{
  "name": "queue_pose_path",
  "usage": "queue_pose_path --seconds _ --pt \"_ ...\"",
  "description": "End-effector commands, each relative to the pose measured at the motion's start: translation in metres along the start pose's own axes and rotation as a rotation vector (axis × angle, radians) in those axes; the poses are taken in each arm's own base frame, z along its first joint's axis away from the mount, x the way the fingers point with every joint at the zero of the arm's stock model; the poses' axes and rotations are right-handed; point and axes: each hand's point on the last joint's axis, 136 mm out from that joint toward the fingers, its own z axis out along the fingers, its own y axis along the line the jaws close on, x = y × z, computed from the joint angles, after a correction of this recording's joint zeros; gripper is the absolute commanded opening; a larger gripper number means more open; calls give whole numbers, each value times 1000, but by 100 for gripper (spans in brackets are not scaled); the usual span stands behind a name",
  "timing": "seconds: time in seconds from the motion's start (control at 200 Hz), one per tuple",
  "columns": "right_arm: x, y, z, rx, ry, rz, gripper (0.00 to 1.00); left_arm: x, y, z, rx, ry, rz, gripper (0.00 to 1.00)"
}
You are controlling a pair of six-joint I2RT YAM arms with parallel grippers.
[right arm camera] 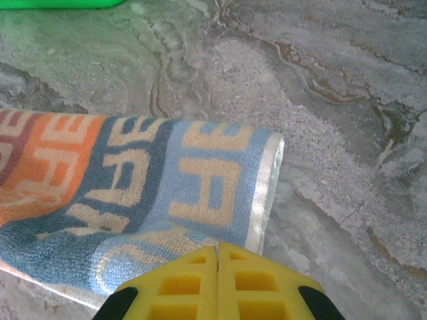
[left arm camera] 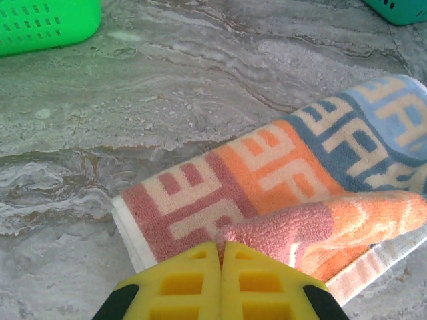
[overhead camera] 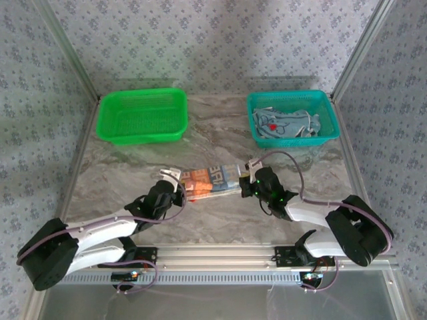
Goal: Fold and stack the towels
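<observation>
Wrist views: striped towel [left arm camera: 267,167] lettering; left hand [left arm camera: 221,245] pinched shut on pink end, right hand [right arm camera: 218,248] shut on blue end. Overhead: light-blue towels [overhead camera: 287,125] in teal basket [overhead camera: 290,94], green basket [overhead camera: 141,92].

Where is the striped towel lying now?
From above, the striped towel lies centre-front on the table, between the left gripper and right gripper, both shut on it.

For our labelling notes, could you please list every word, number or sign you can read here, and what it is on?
Striped towel: rows of block letters, shapes like "E", "F" and "A", seen turned and partly folded under; no whole word reads surely.
Cloths in the teal basket: print too small to read.
No other text is legible.
</observation>
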Motion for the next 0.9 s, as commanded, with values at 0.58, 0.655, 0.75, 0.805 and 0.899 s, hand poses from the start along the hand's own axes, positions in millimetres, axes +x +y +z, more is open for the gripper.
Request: queue_pose_path --seconds 0.58,0.655,0.75,0.805,0.899 --pt "-27 12 -25 19 106 75 44 -35 5 -46 -23 3 -157 88" --pt "-29 16 -19 18 152 78 36 -37 7 -43 -49 45 -188 80" --pt "-28 16 -8 28 211 109 34 -30 10 -34 -77 136 -246 76" --pt "-26 14 -3 31 241 135 34 -22 16 -29 -104 199 -316 73" --pt "-17 11 4 31 298 166 34 -11 18 -20 -101 309 -407 72"
